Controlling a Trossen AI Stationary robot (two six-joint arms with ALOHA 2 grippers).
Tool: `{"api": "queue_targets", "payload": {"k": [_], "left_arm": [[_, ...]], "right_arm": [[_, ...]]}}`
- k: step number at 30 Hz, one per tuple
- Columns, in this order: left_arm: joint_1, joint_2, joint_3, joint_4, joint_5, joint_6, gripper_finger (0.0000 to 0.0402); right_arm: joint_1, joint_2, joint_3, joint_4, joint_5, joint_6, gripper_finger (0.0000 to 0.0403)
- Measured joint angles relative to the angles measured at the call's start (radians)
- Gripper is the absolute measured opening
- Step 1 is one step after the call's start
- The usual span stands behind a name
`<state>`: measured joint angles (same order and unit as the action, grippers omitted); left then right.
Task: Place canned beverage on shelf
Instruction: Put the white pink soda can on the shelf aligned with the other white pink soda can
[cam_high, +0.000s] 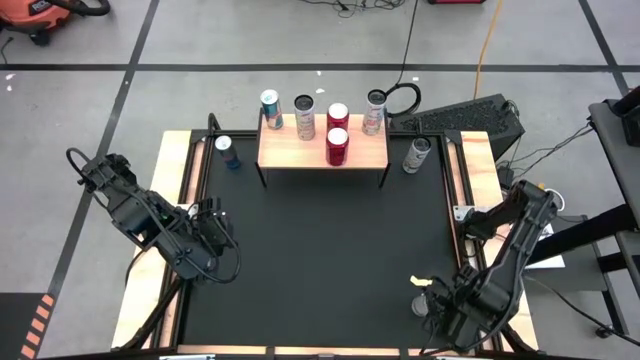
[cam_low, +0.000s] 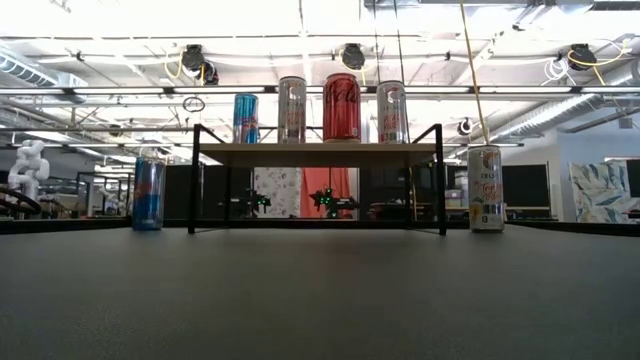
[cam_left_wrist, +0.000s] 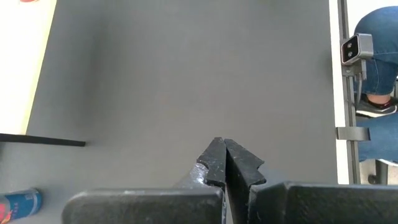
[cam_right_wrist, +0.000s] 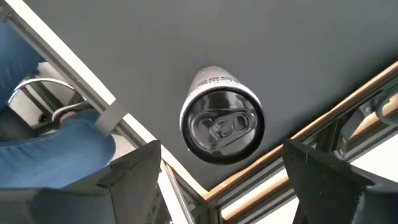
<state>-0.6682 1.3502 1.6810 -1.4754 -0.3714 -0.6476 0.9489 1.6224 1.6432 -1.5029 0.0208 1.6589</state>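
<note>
From above, shelf: the shelf (cam_high: 322, 146) is standing at the far middle of the black table (cam_high: 320, 260), well ahead of both grippers, carrying five cans (cam_high: 337, 147).
From above, loose cans: a blue can (cam_high: 228, 152) is standing just off the shelf's left end, straight ahead of the left gripper; a silver can (cam_high: 416, 155) is standing off its right end, far ahead of the right gripper.
From above, left gripper: the left gripper (cam_high: 214, 216) is hanging over the table's left side, well apart from every can.
From above, right gripper: the right gripper (cam_high: 428, 297) is hanging at the near right corner, above a pale can top (cam_high: 420, 283).
At table height: four cans are showing in a row on the shelf (cam_low: 320, 153), the blue can (cam_low: 148, 193) and silver can (cam_low: 486, 189) flanking it on the table.
Left wrist: the fingers (cam_left_wrist: 214, 163) are pressing together, gripping nothing.
Right wrist: the fingers (cam_right_wrist: 140, 171) are spreading wide, a can (cam_right_wrist: 221, 117) standing upright below them, untouched.
</note>
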Motion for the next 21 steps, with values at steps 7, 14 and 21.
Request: {"api": "queue_targets", "payload": {"k": [7,14,21], "left_arm": [[0.0,0.0,0.0,0.0,0.0,0.0,0.0],[0.0,0.0,0.0,0.0,0.0,0.0,0.0],[0.0,0.0,0.0,0.0,-0.001,0.0,0.0]], "right_arm": [[0.0,0.019,0.0,-0.005,0.003,-0.002,0.0315],[0.0,0.044,0.0,-0.006,0.004,-0.022,0.0315],[0.0,0.064,-0.015,-0.005,0.004,-0.027,0.0315]]}}
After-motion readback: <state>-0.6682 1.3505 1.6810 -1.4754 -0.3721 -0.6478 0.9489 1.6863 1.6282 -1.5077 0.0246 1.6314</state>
